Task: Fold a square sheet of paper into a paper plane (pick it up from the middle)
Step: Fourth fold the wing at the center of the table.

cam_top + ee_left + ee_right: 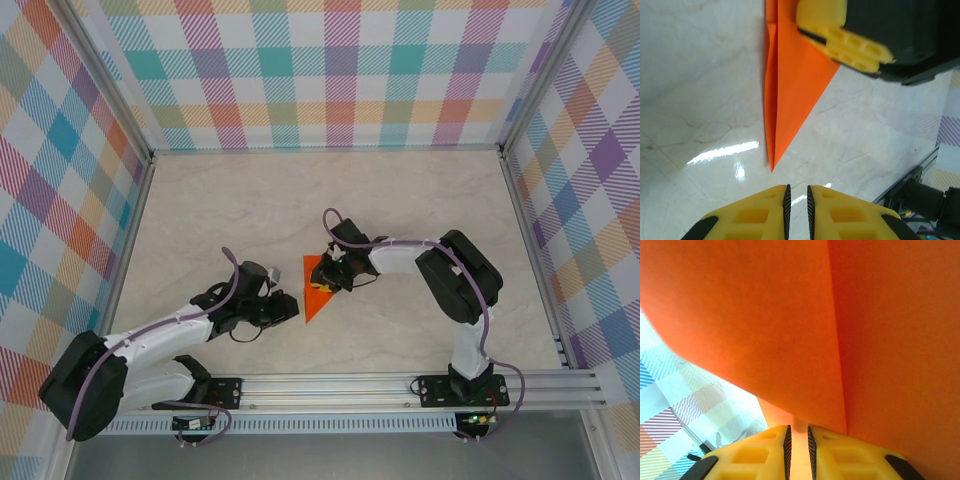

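Note:
The paper plane (pixel 313 300) is a bright orange narrow triangle lying on the table, its tip pointing toward the arm bases. My right gripper (pixel 327 278) sits over its wide end, slightly open. In the right wrist view the orange paper (pixel 790 330) rises just ahead of that gripper (pixel 797 429) and runs down between its fingertips. My left gripper (pixel 288 306) is above the table just left of the plane's tip. In the left wrist view the plane (pixel 790 85) lies ahead with its centre crease showing; the left gripper (pixel 797 190) is slightly open with nothing in it.
The marble-patterned tabletop (pixel 400 200) is walled by checkered panels. An aluminium rail (pixel 400 385) runs along the near edge. The right gripper's yellow fingers (pixel 850 45) press the paper's far side in the left wrist view.

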